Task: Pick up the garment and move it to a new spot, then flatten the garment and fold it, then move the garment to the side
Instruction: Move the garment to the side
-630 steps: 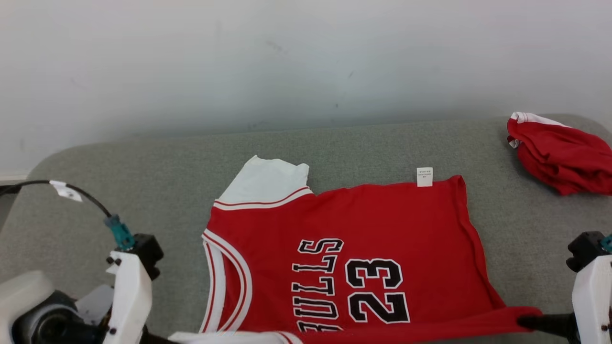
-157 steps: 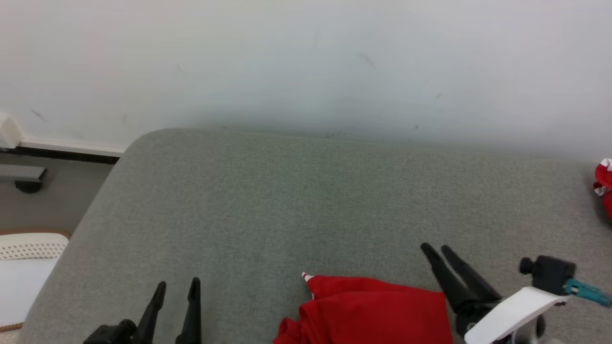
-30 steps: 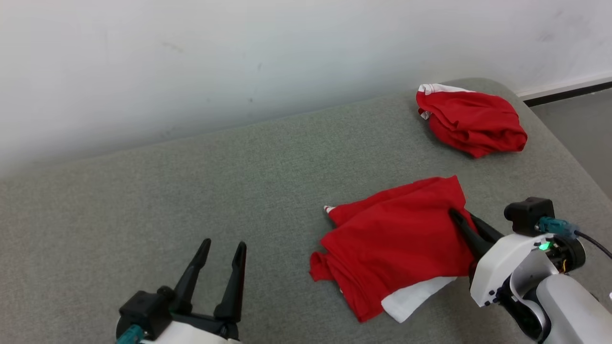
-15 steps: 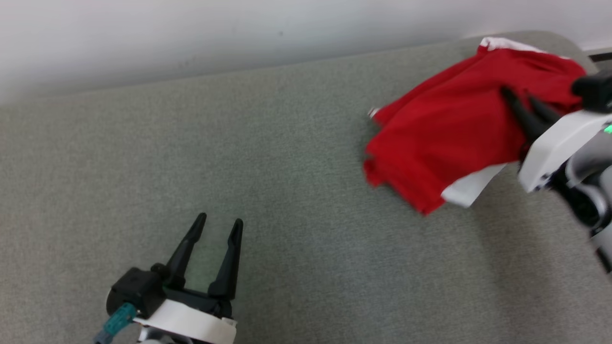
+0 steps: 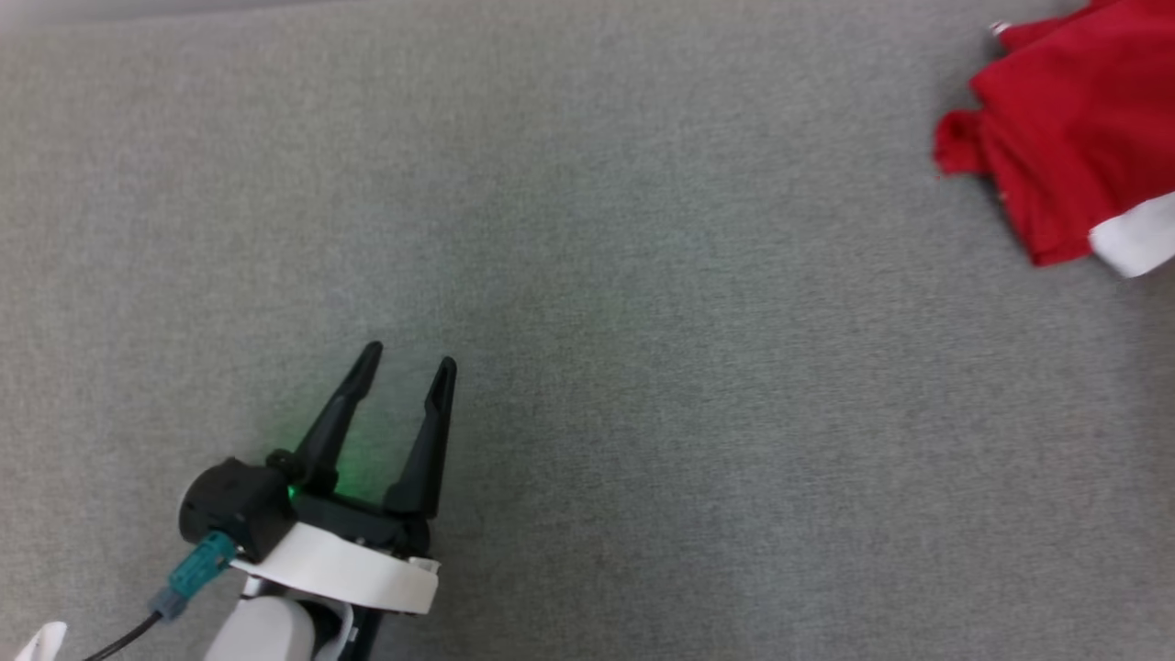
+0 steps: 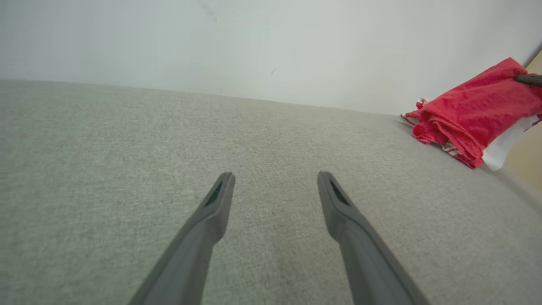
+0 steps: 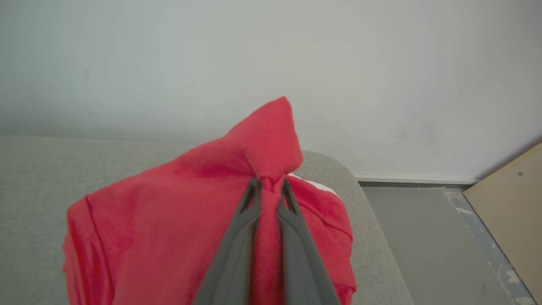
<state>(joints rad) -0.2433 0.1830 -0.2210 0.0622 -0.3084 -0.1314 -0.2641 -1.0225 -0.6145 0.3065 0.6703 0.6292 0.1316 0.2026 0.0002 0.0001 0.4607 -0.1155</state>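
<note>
**Head view:** Your left gripper [image 5: 408, 356] hangs over bare grey table [image 5: 643, 275], its two fingers spread wide with nothing between them, just as they stood a second ago. The folded red garment [image 5: 1065, 138] now sits at the upper right edge of the picture, with a white flap [image 5: 1138, 243] poking out below it. A second ago it was already near the table's far right corner, with the right gripper's fingers over the cloth. The whole picture has swung since then, so much of its shift in view is the camera's. Before that, the bundle had plainly travelled toward the table's right end.

**Left wrist view:** Across the open left gripper [image 6: 276, 176], the garment [image 6: 470, 114] bunches near the table's far right corner, well apart from this arm. One dark finger [image 6: 529, 78] of the other arm reaches into its top edge.

**Right wrist view:** The right gripper [image 7: 269, 183] is clamped on a pinch of red cloth, which rises to a peak above the fingertips. The rest of the garment [image 7: 169, 212] hangs down and to the left. Behind it the table's rounded corner [image 7: 338, 169] gives way to grey floor [image 7: 423, 233]. A white-edged strip [image 7: 313, 183] shows just past the fingers, and you cannot tell whether it belongs to this garment.

The fold looks done and the move to the side is under way. What is left for you is to set the garment down short of the edge and let go.
</note>
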